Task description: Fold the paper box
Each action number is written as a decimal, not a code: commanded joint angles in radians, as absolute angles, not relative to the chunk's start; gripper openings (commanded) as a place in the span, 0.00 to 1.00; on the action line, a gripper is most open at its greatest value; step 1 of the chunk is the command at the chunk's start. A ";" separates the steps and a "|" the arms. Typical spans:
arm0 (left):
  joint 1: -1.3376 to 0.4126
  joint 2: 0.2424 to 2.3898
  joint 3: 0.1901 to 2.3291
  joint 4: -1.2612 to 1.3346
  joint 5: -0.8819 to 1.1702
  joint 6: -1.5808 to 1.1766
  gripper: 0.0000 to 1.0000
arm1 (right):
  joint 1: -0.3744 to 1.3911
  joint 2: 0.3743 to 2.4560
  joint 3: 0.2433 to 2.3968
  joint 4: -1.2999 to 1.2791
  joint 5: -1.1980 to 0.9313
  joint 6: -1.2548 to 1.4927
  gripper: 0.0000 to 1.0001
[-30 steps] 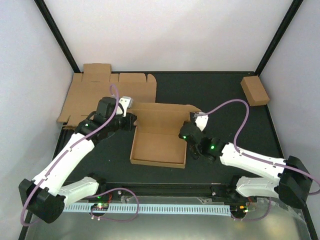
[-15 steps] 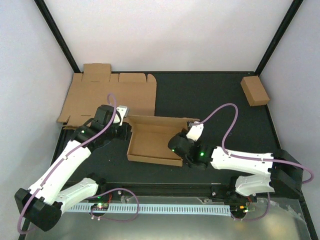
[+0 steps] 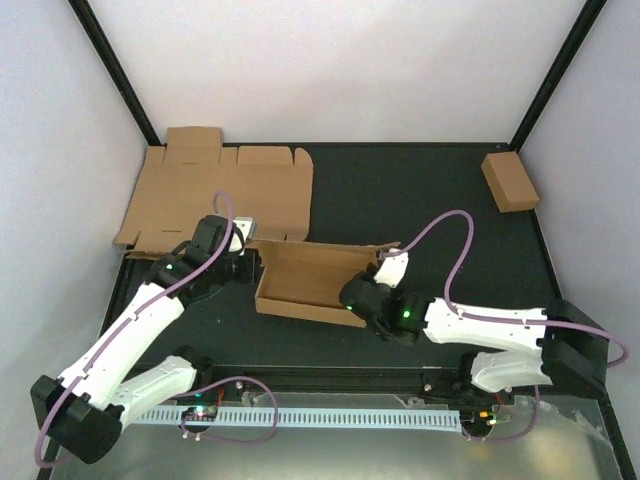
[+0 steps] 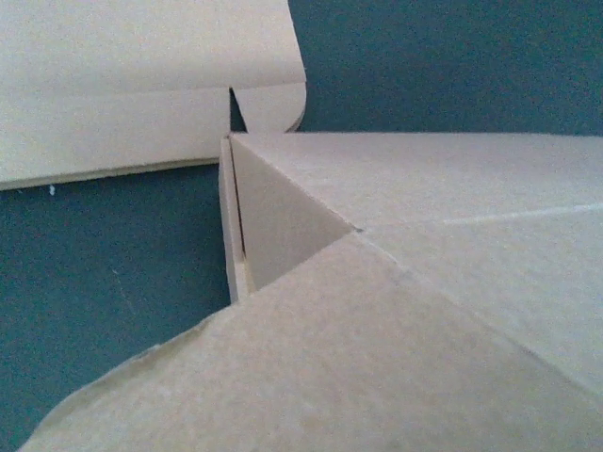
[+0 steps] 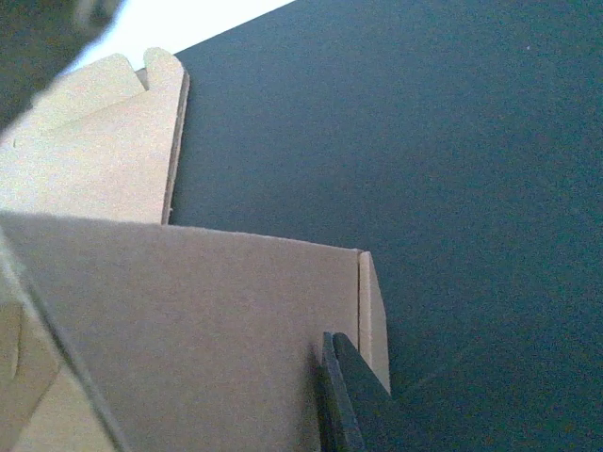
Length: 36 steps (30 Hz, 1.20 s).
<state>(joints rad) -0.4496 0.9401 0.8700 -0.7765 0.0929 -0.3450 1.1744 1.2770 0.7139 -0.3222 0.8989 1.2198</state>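
Three cardboard things lie on the black surface [image 3: 420,200]. One is the paper box [image 3: 310,280], just left of centre in the top view, partly formed, with raised walls around a shallow open tray and a long panel standing along its far side. The second is a flat die-cut cardboard sheet [image 3: 225,185] at the upper left, lying partly over the surface's left edge and just beyond the box. The third is a small closed brown box [image 3: 510,182] at the upper right, well apart from everything else.

Two arms reach in from the bottom of the frame, one to each end of the paper box. The left end effector [image 3: 248,265] is at the box's left end with its fingers together. Its wrist view is filled by cardboard, with a corner of the box [image 4: 424,282] close up and the flat sheet [image 4: 141,94] behind, so whether cardboard is pinched between the fingers cannot be told. The right end effector [image 3: 352,297] is at the box's far right corner. Its wrist view shows one dark finger [image 5: 353,405] against the box wall [image 5: 188,320]. The other finger is hidden, so I cannot tell whether it is apart or clamped.
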 commanded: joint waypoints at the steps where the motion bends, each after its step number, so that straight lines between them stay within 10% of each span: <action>1: -0.455 0.940 0.822 -0.758 0.119 -0.394 0.02 | 1.180 1.190 0.597 -0.187 0.899 1.044 0.13; 16: -0.573 0.884 0.652 -0.569 0.038 -0.550 0.02 | 1.128 0.995 0.414 -0.102 0.766 0.765 0.23; 28: -0.678 0.870 0.569 -0.508 -0.100 -0.592 0.02 | 1.126 0.808 0.397 -0.224 0.399 0.712 0.76; 36: -0.691 0.849 0.537 -0.487 -0.092 -0.607 0.09 | 1.125 0.575 0.432 -0.453 0.188 0.752 0.79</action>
